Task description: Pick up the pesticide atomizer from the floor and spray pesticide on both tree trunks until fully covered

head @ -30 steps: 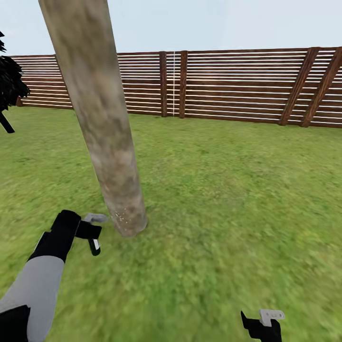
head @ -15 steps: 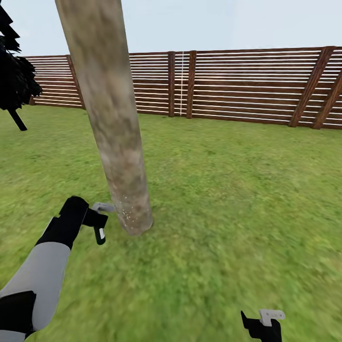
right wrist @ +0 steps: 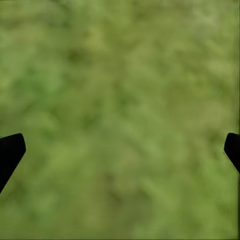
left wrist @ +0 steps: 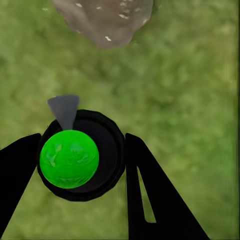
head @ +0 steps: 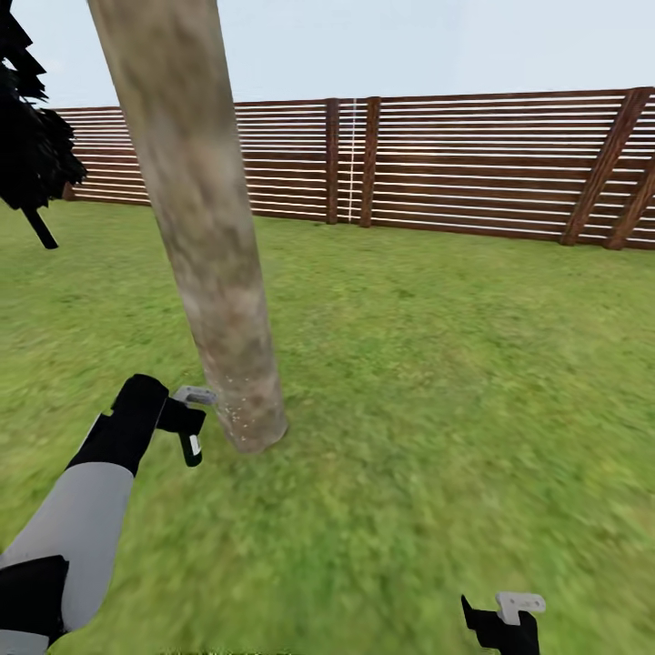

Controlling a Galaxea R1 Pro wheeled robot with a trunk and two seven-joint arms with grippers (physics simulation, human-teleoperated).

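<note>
The left gripper [left wrist: 80, 165] has its two black fingers closed on the pesticide atomizer [left wrist: 75, 155], seen from above in the left wrist view as a dark round body with a bright green top and a grey nozzle poking toward the upper middle of the frame. That nozzle aims at the foot of the tree trunk [left wrist: 102, 20], which sits near the top edge there, close but not touching. In the head view the left gripper [head: 186, 428] hangs at lower left, just beside the tree trunk [head: 196, 227], whose long axis rises slightly tilted to the upper left. The right gripper [head: 503, 619], at the bottom edge, is well apart; its fingers stand spread and empty over grass [right wrist: 120, 120].
</note>
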